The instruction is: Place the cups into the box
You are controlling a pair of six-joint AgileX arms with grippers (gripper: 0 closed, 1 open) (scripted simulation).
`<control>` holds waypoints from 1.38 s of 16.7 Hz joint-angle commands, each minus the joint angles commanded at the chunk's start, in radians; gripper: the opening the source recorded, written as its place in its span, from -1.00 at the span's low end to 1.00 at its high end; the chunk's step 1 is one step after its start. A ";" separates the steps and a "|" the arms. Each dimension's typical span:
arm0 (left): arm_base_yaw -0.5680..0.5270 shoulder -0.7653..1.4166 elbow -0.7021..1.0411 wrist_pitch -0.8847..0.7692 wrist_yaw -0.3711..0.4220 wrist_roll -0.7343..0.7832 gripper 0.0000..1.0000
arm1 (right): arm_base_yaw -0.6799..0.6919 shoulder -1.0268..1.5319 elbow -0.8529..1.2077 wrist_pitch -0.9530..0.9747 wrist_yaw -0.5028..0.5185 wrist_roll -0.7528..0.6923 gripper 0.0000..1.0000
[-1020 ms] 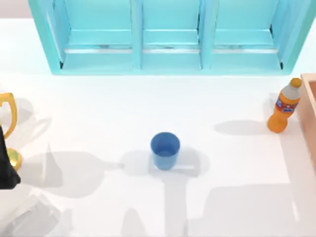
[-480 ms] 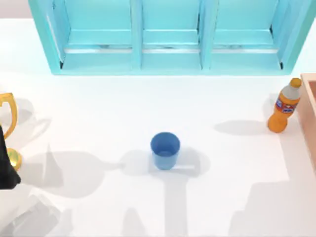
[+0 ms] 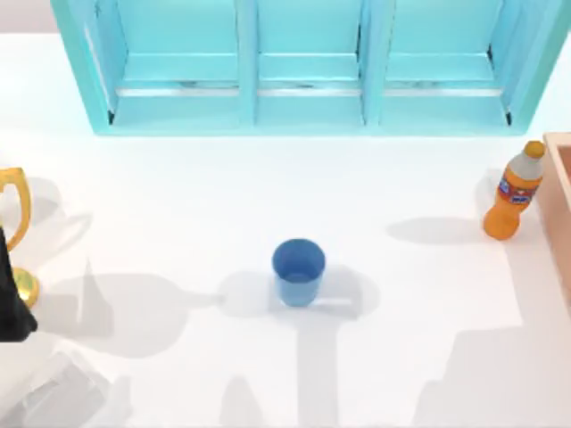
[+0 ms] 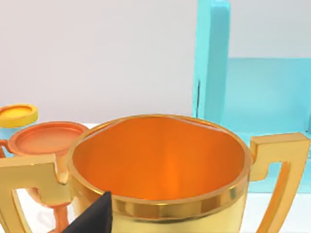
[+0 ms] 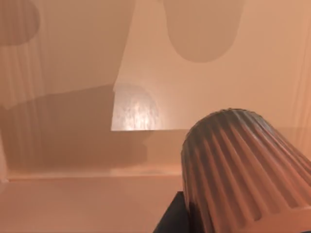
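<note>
Ribbed cup (image 5: 243, 170) in right gripper (image 5: 177, 216) over box (image 5: 73, 204)

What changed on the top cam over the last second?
Only shadows moved: the large shadow on the table near the box shrank towards the top view's right. The blue cup, orange bottle, gold trophy and turquoise cabinet stayed put.

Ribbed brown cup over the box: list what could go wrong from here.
1. The ribbed brown cup sits tilted over the box floor, so on release it may topple or roll.
2. The blue cup stands alone mid-table; the orange bottle beside the box wall could get knocked during its transfer.
</note>
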 joint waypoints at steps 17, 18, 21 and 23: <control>0.000 0.000 0.000 0.000 0.000 0.000 1.00 | 0.001 0.000 0.000 0.000 0.000 0.000 1.00; 0.000 0.000 0.000 0.000 0.000 0.000 1.00 | 0.001 0.001 0.003 -0.003 0.000 -0.001 1.00; 0.000 0.000 0.000 0.000 0.000 0.000 1.00 | 0.000 0.012 0.074 -0.074 0.001 -0.005 1.00; 0.000 0.000 0.000 0.000 0.000 0.000 1.00 | -0.003 0.019 0.170 -0.166 -0.001 -0.006 1.00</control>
